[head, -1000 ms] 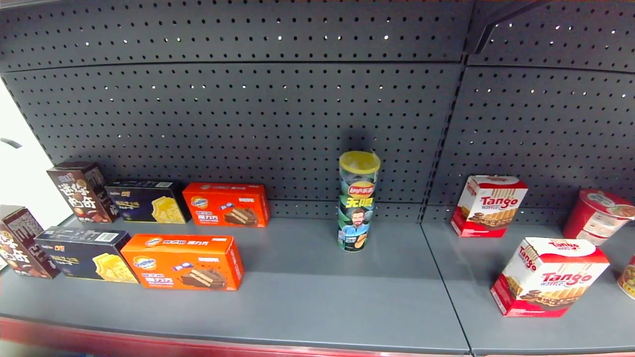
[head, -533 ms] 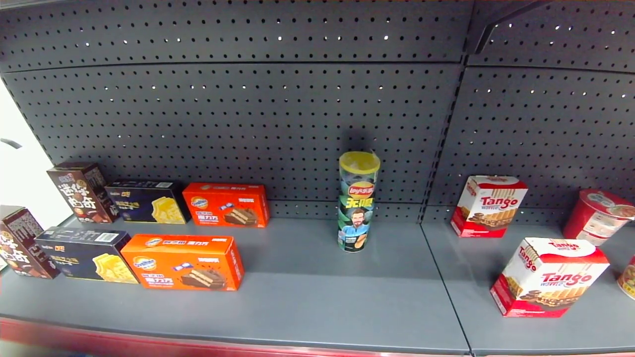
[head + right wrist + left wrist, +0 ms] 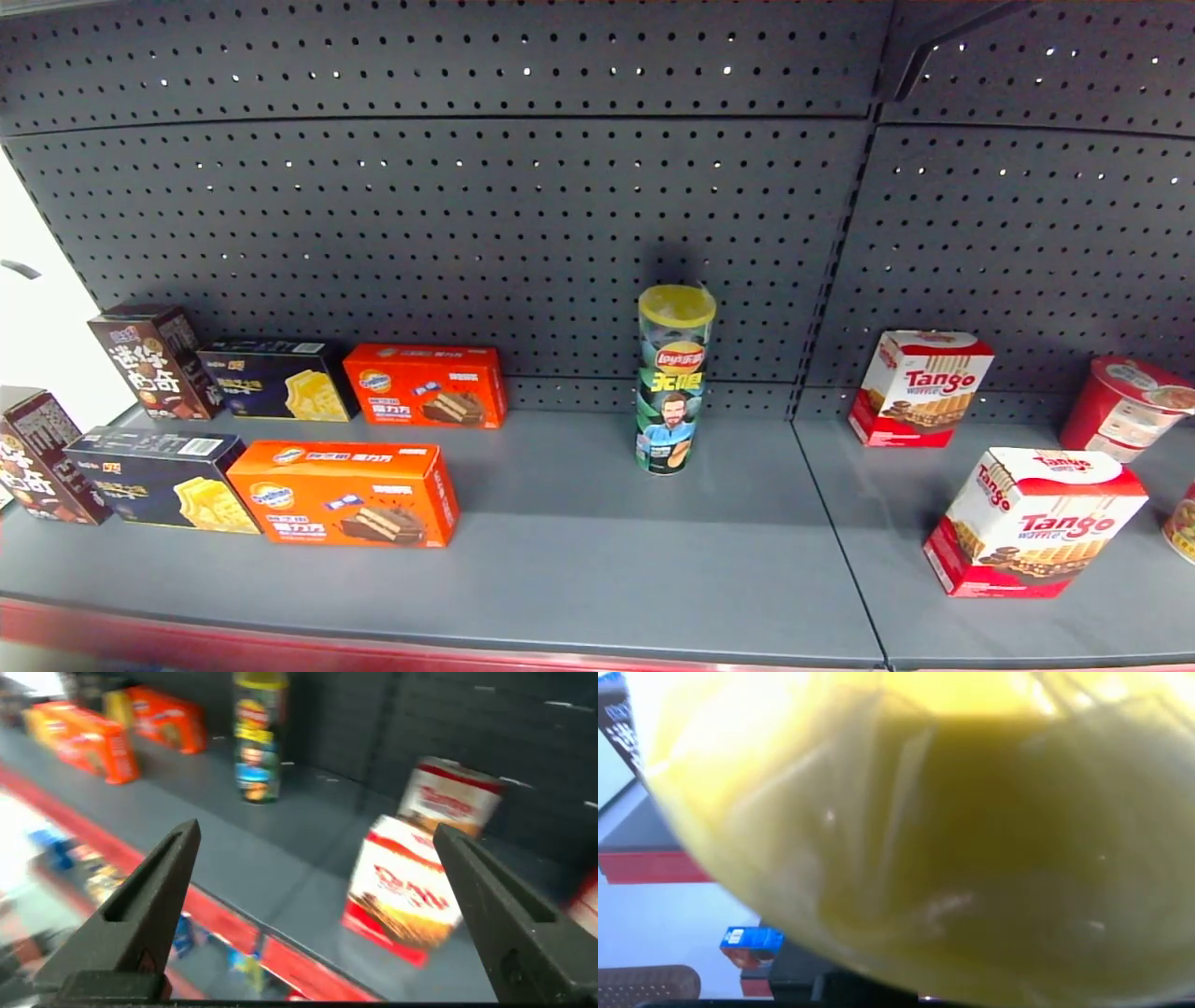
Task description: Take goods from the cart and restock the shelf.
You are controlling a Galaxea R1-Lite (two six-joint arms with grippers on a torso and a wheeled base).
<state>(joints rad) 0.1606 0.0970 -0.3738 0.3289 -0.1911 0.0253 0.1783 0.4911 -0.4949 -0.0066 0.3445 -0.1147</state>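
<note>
Yellow translucent lid sits close against the left wrist camera, which we judge to be goods carried for restocking. The left pincer is holding something. The right pincer hangs spread before the shelf. A chip can stands upright at the back, leaving room in front.

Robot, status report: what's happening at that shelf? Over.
Right gripper open, empty, facing the shelf. Something yellow close against the left wrist camera. Chip can upright on shelf, nothing touching it.
</note>
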